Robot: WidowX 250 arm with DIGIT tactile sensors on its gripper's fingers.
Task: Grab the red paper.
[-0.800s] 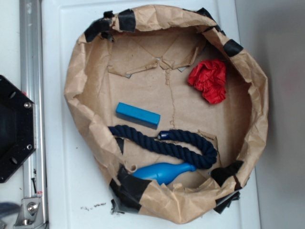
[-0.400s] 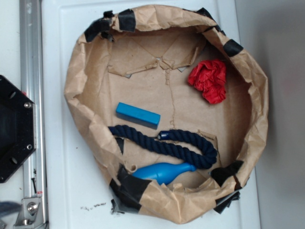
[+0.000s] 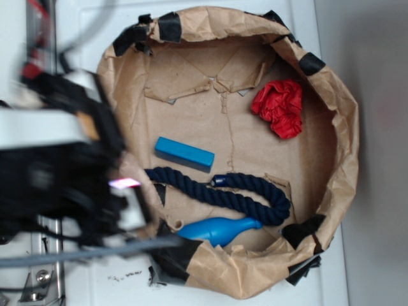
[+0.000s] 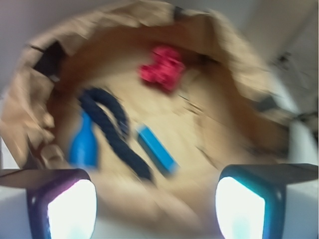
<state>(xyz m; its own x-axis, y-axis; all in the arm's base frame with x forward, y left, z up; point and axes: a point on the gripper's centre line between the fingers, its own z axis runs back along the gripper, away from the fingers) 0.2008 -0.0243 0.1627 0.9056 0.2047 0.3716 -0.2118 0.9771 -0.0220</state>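
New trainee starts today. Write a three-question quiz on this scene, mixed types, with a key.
1. True or false: the gripper is shut on the red paper.
2. What lies between the blue block and the blue pin? A) rope B) red paper C) black tape
3. Fill in: everything sits inside a basin of brown ____.

Key: 1 false, the fingers are apart and nowhere near the paper. 2 A, the rope. 3 paper, the basin wall is taped kraft paper.
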